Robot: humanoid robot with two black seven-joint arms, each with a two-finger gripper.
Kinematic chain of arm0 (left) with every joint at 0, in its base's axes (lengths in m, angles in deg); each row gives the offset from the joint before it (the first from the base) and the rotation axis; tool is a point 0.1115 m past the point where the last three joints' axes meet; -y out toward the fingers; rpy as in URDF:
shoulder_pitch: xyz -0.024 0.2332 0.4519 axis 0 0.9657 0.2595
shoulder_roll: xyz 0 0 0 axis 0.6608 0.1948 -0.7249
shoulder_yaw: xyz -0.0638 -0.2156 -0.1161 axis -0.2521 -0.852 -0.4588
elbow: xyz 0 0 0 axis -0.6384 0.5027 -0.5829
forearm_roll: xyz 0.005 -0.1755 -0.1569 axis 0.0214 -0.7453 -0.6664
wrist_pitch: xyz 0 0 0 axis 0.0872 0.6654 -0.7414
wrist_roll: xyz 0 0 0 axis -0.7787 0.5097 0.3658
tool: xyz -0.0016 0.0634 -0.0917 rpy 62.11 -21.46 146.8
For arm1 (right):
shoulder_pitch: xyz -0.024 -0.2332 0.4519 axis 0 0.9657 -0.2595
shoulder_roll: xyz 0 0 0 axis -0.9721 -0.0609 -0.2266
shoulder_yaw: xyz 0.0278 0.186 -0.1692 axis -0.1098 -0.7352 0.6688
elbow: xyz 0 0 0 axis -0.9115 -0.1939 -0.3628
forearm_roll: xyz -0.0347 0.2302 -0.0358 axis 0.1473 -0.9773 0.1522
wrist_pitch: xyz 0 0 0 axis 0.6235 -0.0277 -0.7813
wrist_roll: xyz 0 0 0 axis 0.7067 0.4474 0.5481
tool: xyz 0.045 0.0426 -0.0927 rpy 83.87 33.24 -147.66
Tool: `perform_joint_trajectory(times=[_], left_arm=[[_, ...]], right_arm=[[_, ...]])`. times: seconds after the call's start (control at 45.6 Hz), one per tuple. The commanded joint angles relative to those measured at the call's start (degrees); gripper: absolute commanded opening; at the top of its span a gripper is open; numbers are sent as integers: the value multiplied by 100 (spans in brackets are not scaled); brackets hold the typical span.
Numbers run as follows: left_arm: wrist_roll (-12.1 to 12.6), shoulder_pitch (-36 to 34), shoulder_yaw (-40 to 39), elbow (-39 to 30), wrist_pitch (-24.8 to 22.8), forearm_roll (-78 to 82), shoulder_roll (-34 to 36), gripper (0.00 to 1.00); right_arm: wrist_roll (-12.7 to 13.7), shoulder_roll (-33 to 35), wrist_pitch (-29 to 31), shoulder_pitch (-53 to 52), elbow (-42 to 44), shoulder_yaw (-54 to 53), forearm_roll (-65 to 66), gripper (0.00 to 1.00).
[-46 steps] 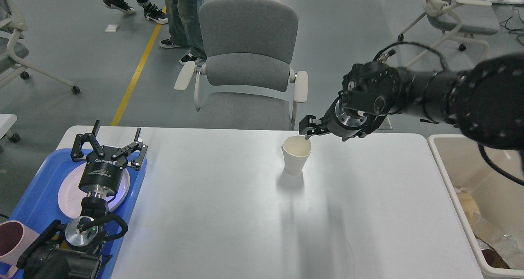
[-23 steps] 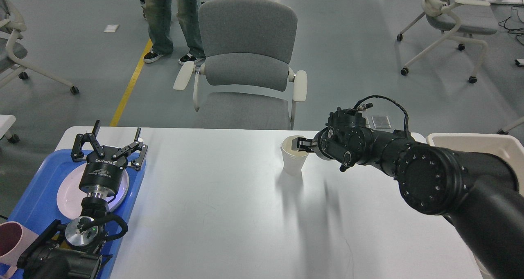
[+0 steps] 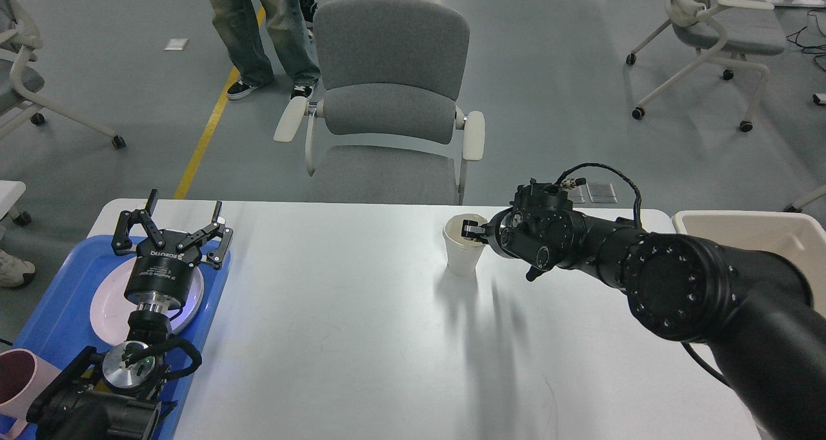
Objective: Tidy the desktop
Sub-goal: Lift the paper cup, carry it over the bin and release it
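Since half a second ago the right arm has eased a little further left, so the right gripper [image 3: 470, 231] now reaches deeper over the mouth of the white paper cup [image 3: 463, 250], while the person's legs [image 3: 268, 30] behind the chair have shifted. The desktop [image 3: 361, 337] fills the lower middle of the view, its far edge running just below the grey office chair [image 3: 387, 101] at 12 o'clock. The cup stands upright on it toward 1 o'clock from the tabletop's centre, near the far edge. The right gripper's fingers are at the cup's right rim, one inside the mouth, but they are small and dark, so I cannot tell whether they pinch the wall. At 9 o'clock a blue tray [image 3: 58, 311] overlaps the desktop's left edge, carrying a white plate [image 3: 103, 308]; the left gripper [image 3: 171, 233] hovers over that plate with its fingers spread wide, holding nothing. A pink cup [image 3: 18, 379] sits at 8 o'clock on the tray's near end. A beige bin [image 3: 742, 224] stands just beside the desktop's right edge at 3 o'clock.
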Motion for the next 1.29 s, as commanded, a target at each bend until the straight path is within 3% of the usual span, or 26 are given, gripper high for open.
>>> perform_joint_trajectory(times=[0.0, 0.482, 0.789, 1.008, 1.096, 1.271], left_arm=[[0, -4, 0, 0, 1, 0, 1, 96], [0, -4, 0, 0, 1, 0, 1, 96], [0, -4, 0, 0, 1, 0, 1, 96], [0, 5, 0, 0, 1, 0, 1, 96], [0, 5, 0, 0, 1, 0, 1, 96], [0, -4, 0, 0, 1, 0, 1, 96]], right_arm=[[161, -11, -10, -60, -50, -21, 5, 0], [161, 94, -36, -464, -568, -232, -83, 0], [170, 1482, 272, -2573, -3177, -39, -101, 0], [3, 1958, 1167, -4436, -4716, 1515, -795, 0], [-532, 2019, 1826, -5104, -5129, 2253, -1015, 0], [-2501, 1914, 2917, -5905, -5727, 3976, -998, 0]])
